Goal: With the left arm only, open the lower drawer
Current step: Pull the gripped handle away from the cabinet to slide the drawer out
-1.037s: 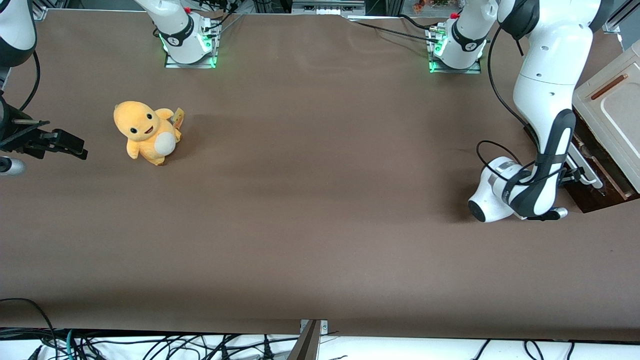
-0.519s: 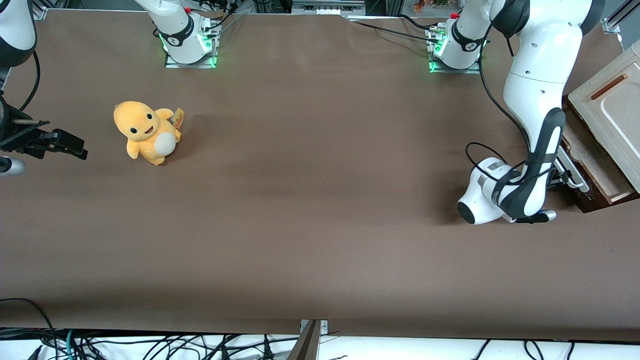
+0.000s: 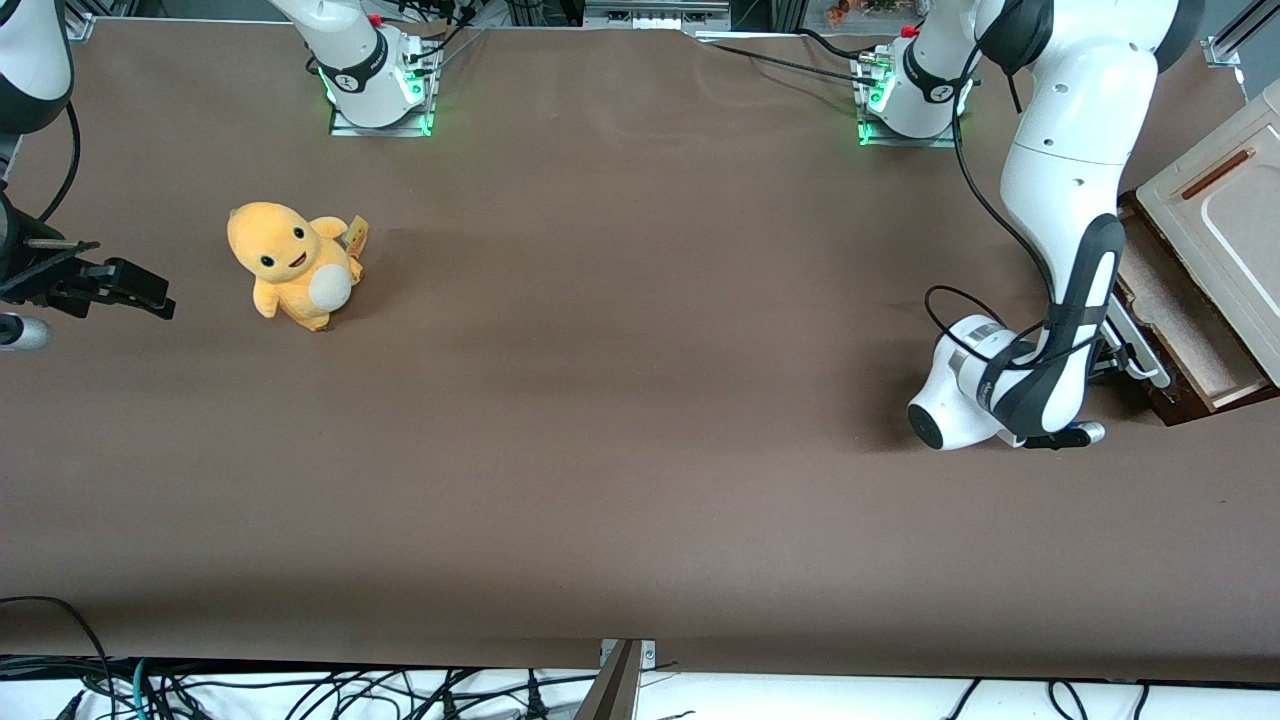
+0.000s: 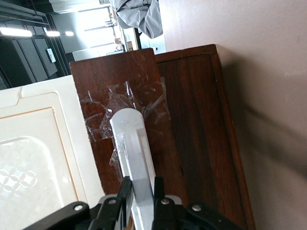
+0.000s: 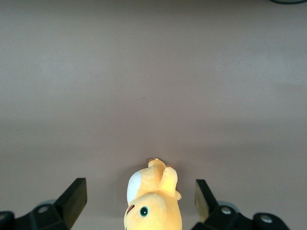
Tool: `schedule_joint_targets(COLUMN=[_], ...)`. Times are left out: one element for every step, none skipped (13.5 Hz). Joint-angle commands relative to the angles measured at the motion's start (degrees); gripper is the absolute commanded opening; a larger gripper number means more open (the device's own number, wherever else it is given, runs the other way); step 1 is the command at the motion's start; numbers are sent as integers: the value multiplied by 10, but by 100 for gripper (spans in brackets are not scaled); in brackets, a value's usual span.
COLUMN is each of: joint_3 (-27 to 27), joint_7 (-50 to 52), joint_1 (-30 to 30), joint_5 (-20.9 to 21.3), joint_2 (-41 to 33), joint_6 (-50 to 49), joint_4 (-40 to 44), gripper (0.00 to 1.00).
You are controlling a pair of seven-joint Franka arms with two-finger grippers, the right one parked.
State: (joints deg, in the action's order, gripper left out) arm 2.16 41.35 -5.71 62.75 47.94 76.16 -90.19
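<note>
The lower drawer (image 3: 1185,330) stands at the working arm's end of the table (image 3: 640,450), partly drawn out from under the cream-white cabinet panel (image 3: 1215,215), with its pale tan lining exposed. Its dark wooden front (image 4: 192,124) carries the white bar handle (image 4: 134,158), with patches of clear tape (image 4: 127,103) on the wood around the handle's mount.

The left arm (image 3: 1065,220) reaches down in front of the drawer, its wrist low over the table. The gripper (image 4: 140,191) sits at the handle; the two black fingers (image 4: 125,189) are closed onto the white bar, one on each side and in contact with it. In the front view the arm hides most of this grip, so contact is judged from the wrist view alone.

A yellow plush toy (image 3: 290,265) lies well apart from the drawer, toward the parked arm's end of the table.
</note>
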Motion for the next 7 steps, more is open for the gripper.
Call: schedule_joint_targets(joint_3=[1, 1, 1, 2, 2, 1, 1], joint_7=[-20, -20, -20, -20, -20, -21, -21], joint_1=[-24, -24, -24, -24, -24, -23, -24], joint_5=[-42, -42, -43, -44, -53, -66, -67], joint_2=[10, 10, 10, 9, 10, 10, 10], joint_6=[-17, -17, -17, -17, -17, -17, -17], joint_4=[19, 19, 20, 24, 39, 43, 46], gripper=[13, 13, 13, 13, 13, 13, 13])
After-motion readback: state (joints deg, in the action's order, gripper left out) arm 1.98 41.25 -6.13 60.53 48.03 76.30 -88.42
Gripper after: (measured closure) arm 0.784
